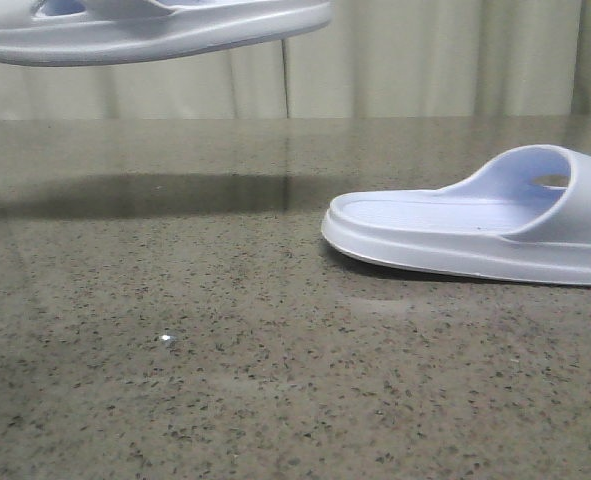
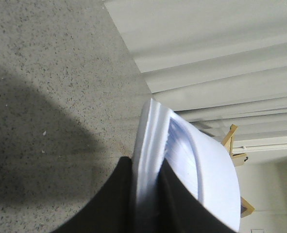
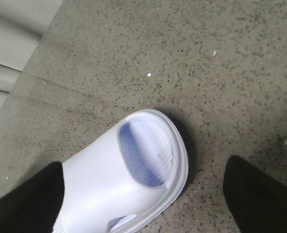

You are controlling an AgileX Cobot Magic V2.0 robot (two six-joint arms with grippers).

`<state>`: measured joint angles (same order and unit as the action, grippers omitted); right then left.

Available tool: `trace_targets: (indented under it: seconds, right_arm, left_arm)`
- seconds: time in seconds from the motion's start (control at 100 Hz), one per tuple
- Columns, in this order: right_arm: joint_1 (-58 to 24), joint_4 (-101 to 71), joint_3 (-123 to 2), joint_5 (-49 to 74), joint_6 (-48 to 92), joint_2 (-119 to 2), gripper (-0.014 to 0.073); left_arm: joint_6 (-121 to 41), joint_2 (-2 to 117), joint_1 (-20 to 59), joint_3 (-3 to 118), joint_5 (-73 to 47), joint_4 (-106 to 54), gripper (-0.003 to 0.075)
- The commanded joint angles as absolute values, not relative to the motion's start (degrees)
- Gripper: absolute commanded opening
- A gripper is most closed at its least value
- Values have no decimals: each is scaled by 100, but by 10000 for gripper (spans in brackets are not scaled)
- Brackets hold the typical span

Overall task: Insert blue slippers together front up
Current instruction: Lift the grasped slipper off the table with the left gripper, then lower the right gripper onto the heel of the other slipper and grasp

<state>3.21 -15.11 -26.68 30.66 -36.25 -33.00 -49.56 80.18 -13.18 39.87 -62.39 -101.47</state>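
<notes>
Left jaws clamping raised slipper [image 2: 150, 150], other slipper [image 1: 475, 225] on table [image 1: 225, 380]

Left tool [image 2: 147, 194] clamped on a slipper's [image 2: 182, 160] sole edge, right tool [image 3: 143, 194] fingers spread wide

A speckled grey-brown stone table [image 1: 225, 380] fills the near and middle ground, its polished top dotted with dark flecks and carrying a faint sheen. A broad dark shadow [image 1: 145, 195] lies across its far left part. Behind the far edge hangs a pale curtain [image 1: 425, 60], cream to grey-green, falling in soft vertical folds across the whole width. In the left wrist view a light wooden frame [image 2: 235, 145] shows past the curtain. The light is even and soft.
</notes>
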Motion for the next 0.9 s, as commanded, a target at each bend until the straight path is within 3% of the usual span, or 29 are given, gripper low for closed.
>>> trace_targets:
  seconds: [0.0, 0.89]
  right_arm:
    - [360, -1584, -2799, 2670, -3761, -3435, 580]
    - [360, -1963, -2799, 2074, -3767, -5031, 580]
  left_arm:
    - [-4921, 7835, -1329, 4140, -6579, -10663, 16]
    - [-4921, 7835, -1329, 4140, -6557, -10654, 16]
